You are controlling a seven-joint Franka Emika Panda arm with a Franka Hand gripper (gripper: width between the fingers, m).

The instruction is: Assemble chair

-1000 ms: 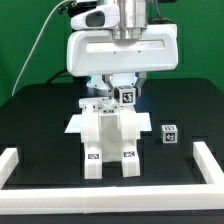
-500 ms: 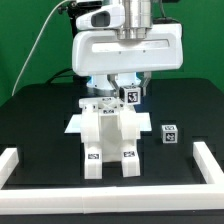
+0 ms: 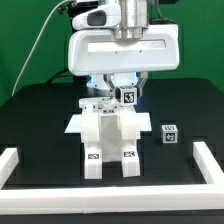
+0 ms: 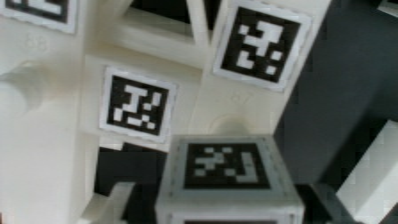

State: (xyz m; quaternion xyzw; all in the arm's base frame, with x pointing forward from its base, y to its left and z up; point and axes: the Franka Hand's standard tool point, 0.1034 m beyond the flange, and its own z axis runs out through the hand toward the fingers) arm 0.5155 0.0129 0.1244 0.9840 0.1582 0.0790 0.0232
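The partly joined white chair (image 3: pixel 108 140) stands mid-table: a flat slab with two long bars reaching toward the front, each with a tag at its end. My gripper (image 3: pixel 125 93) hangs over its rear and is shut on a small white tagged cube (image 3: pixel 127 96), held against the chair's back part. In the wrist view the cube (image 4: pixel 228 172) sits between my two dark fingers (image 4: pixel 121 200), just next to the chair's tagged bars (image 4: pixel 143 100). A second loose tagged cube (image 3: pixel 170 135) rests on the table at the exterior view's right.
A white rail (image 3: pixel 20 165) edges the black table at the front and both sides. The arm's large white body (image 3: pixel 122 45) hangs above the rear of the chair in the exterior view.
The gripper with the cube dipped slightly to the exterior view's right half a second ago and is now back over the chair's rear. The chair and loose cube have not moved.
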